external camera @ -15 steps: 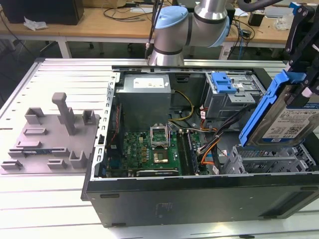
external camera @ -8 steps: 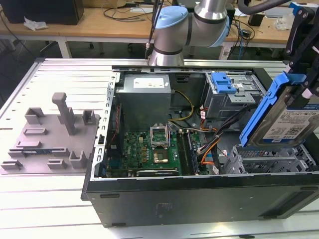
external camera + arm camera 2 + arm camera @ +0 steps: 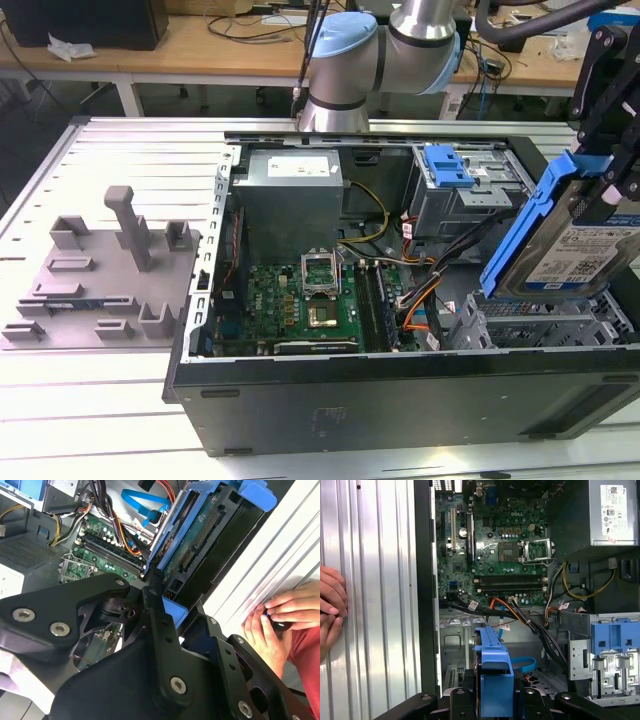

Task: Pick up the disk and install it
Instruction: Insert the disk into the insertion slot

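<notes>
**Exterior view.** Disk (image 3: 585,245): rectangular silver metal hard drive with a white-and-blue label and a bright blue plastic frame. It is found at three o'clock, tilted, and held above the silver metal drive cage (image 3: 545,325). Contact with the cage cannot be told. Gripper (image 3: 607,185): black linkage, jaws clamped on the disk. Open black computer case (image 3: 400,410): at six o'clock, with the green motherboard (image 3: 300,300) at nine o'clock of the disk. Grey plastic fixture (image 3: 100,270): at nine o'clock, well apart.

**Second wrist view.** The disk's (image 3: 200,535) circuit-board underside is shown, with its blue frame pinched between the black fingers (image 3: 152,587). A person's hands (image 3: 280,622) are seen on the ribbed metal table (image 3: 260,565) beside the case.

**First wrist view.** The disk (image 3: 492,665) is seen edge-on over the case interior, near the orange and black cables (image 3: 520,612).

**Handling note.** The step is judged to be carriage toward the cage. A firm grip, the frame squared to the cage rails, and clearance from the cables and hands are advised.
</notes>
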### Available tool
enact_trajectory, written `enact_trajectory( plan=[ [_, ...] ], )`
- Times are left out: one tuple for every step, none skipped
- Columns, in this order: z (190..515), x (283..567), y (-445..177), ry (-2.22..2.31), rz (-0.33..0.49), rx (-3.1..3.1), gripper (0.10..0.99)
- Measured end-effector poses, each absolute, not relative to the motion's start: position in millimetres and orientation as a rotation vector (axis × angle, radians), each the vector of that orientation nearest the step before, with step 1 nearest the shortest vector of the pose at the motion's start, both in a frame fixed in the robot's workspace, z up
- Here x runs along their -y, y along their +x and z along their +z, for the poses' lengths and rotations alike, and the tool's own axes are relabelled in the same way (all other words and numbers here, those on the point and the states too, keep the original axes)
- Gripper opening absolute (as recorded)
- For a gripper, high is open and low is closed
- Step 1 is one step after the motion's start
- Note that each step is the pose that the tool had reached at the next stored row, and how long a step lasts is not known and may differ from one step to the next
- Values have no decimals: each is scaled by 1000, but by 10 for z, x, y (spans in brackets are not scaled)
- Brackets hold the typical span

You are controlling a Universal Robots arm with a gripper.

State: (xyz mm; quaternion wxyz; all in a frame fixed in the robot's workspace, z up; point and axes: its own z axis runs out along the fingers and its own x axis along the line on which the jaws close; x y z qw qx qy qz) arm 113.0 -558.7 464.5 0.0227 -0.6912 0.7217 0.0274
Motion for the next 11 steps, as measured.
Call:
enact_trajectory(
  plan=[
    [4641,5587,1130,-2141,85,-2235,365],
    [4639,5587,1130,-2141,85,-2235,365],
    [4639,5587,1130,-2141,84,-2235,365],
    [4638,5587,1129,-2141,85,-2235,365],
    [4637,5587,1129,-2141,84,-2235,365],
    [4637,5587,1128,-2141,84,-2235,365],
    [4637,5587,1128,-2141,84,-2235,365],
    [4636,5587,1127,-2142,84,-2234,365],
    [4635,5587,1126,-2143,84,-2233,365],
    [4634,5587,1125,-2145,84,-2232,365],
    [4633,5587,1125,-2146,84,-2231,365]
  ],
)
